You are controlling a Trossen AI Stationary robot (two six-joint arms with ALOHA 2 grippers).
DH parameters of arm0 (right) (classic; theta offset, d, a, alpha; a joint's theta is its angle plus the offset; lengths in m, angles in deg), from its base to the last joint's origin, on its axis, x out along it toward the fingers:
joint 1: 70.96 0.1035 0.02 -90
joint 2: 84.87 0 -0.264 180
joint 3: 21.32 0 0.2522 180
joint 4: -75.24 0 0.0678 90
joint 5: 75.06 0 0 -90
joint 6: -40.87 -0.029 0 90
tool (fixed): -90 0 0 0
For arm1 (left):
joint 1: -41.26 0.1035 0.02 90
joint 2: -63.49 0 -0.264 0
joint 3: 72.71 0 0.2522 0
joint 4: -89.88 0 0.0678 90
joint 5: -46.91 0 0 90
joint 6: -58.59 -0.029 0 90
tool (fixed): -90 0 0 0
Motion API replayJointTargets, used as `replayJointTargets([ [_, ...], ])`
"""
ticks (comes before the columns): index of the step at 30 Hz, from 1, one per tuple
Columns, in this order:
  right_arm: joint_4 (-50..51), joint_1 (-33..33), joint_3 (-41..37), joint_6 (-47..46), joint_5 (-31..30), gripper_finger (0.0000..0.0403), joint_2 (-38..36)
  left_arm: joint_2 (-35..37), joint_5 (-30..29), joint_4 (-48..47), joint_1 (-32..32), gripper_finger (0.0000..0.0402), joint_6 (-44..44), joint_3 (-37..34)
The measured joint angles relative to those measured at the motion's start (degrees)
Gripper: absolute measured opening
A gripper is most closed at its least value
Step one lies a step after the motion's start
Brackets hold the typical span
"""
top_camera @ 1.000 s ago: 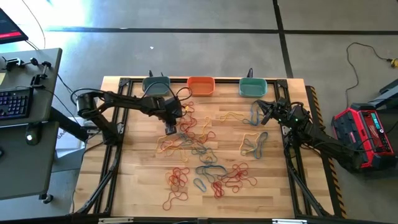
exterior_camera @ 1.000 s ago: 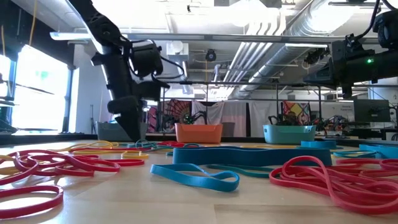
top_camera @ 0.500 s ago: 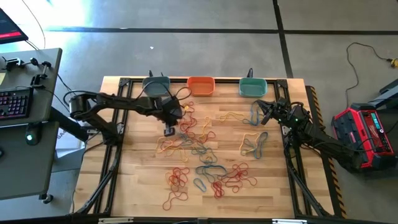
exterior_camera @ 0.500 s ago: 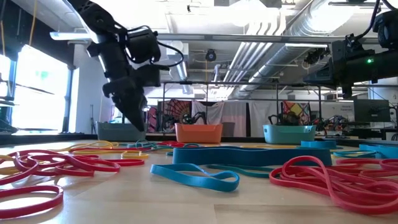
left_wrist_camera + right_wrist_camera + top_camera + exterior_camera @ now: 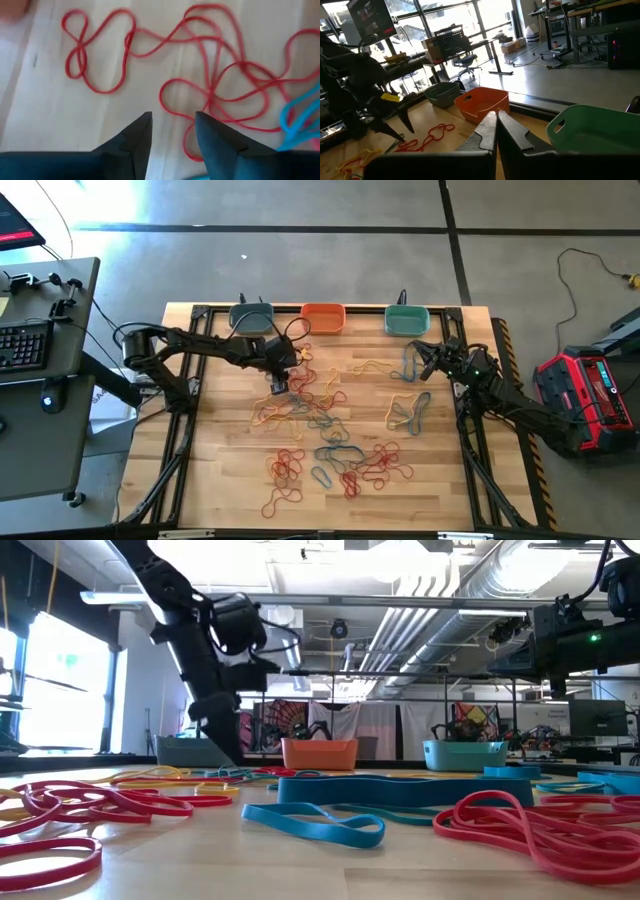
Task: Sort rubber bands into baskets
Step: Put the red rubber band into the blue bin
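Observation:
Several red, yellow and blue rubber bands (image 5: 320, 425) lie loose over the middle of the wooden table. Three baskets stand along the far edge: grey-blue (image 5: 250, 318), orange (image 5: 323, 317) and teal-green (image 5: 407, 320). My left gripper (image 5: 277, 386) points steeply down just in front of the grey-blue basket. It is open (image 5: 173, 120) over bare wood, at the edge of a tangle of red bands (image 5: 215, 90), with nothing between its fingers. My right gripper (image 5: 422, 360) is shut (image 5: 496, 121) and level, near the teal-green basket.
In the low view, blue (image 5: 320, 825) and red bands (image 5: 540, 825) lie close to the table's near edge. Bare wood shows at the near left (image 5: 215, 470). A desk with a keyboard (image 5: 25, 345) stands left of the table, and a red box (image 5: 585, 385) right of it.
My left gripper lifted and drew back a little toward the table's left, tipping as it went. It has since come back down and right, to the edge of the red bands. The bands have not moved.

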Motion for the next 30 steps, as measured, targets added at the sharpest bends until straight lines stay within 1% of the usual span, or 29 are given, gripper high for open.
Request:
replayJointTargets([
  [2, 0.0, -0.01, 0.0, 0.0, 0.0, 0.0, 0.0, -1.45, 1.32, 0.01, 0.61, 0.0146, 0.0, 0.0],
  [8, 0.0, -0.02, 0.01, 0.0, 0.0, 0.0, 0.0, -3.64, 2.81, 0.61, 1.29, 0.0147, -0.96, 0.24],
  [11, 0.0, -0.02, 0.01, 0.0, 0.0, 0.0, 0.0, -3.67, 3.58, 0.63, 1.3, 0.0138, -0.96, 0.24],
  [15, 0.0, -0.02, 0.01, 0.0, 0.0, 0.0, 0.0, -3.58, 3.24, 0.51, 1.18, 0.0104, -1.02, 0.19],
  [22, 0.0, 0.0, -0.01, 0.0, 0.0, 0.0, 0.0, -2.87, 1.56, -0.02, 1.03, 0.0012, -4.45, 0.08],
  [23, 0.0, 0.0, -0.01, 0.0, 0.0, 0.0, 0.0, -2.42, 1.06, -0.16, 1.06, 0.0006, -4.45, 0.01],
  [26, 0.0, 0.0, 0.0, 0.0, 0.0, 0.0, 0.0, -0.27, -1.11, -1.57, 1.25, 0.0006, -4.6, -0.24],
  [30, 0.0, -0.02, -0.01, 0.0, 0.0, 0.0, 0.0, 4.06, -5.93, -2.84, 1.29, 0.0002, -5.62, -0.13],
])
